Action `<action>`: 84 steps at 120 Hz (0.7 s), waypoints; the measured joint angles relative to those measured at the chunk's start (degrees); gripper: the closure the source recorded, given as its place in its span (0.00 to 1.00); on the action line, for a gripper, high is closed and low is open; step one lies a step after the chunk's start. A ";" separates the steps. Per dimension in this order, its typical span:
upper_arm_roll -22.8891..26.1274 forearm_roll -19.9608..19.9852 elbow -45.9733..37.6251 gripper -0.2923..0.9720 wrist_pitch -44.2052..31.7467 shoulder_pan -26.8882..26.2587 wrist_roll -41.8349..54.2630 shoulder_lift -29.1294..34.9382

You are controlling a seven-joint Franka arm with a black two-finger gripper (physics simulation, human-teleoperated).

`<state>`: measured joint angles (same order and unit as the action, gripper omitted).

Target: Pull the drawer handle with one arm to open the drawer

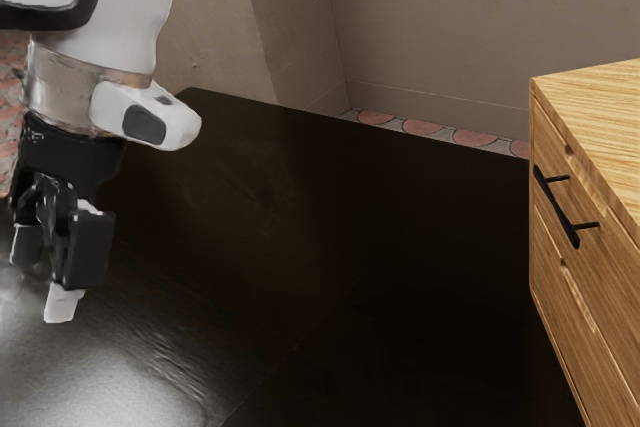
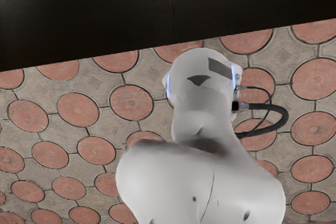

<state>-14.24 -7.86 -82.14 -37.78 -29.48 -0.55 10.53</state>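
A light wooden cabinet (image 1: 590, 247) stands at the exterior view's right edge. Its upper drawer front carries a black bar handle (image 1: 565, 205), and the drawer sits flush with the cabinet face. My gripper (image 1: 50, 257) hangs low at the exterior view's far left, just above the dark tabletop (image 1: 330, 277), with the whole width of the table between it and the handle. Nothing is in it. In the wrist view I see my own white arm links (image 2: 202, 145) below the hand.
The glossy black table runs from under my hand to the cabinet. Beige walls (image 1: 450, 17) meet in a corner behind it. The floor (image 2: 68, 108) has red round tiles set in grey, and the table's edge (image 2: 157, 45) runs above it in the wrist view.
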 joint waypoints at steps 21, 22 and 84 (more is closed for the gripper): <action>-1.09 -2.61 -6.10 0.23 -24.50 -3.52 -1.58 -0.86; -1.04 -2.71 -6.12 0.23 -25.22 -3.55 -1.75 -0.87; -6.01 15.79 -6.54 0.23 -55.37 -2.81 -27.05 -4.01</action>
<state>-20.25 7.93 -88.67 -93.15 -32.29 -27.59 6.52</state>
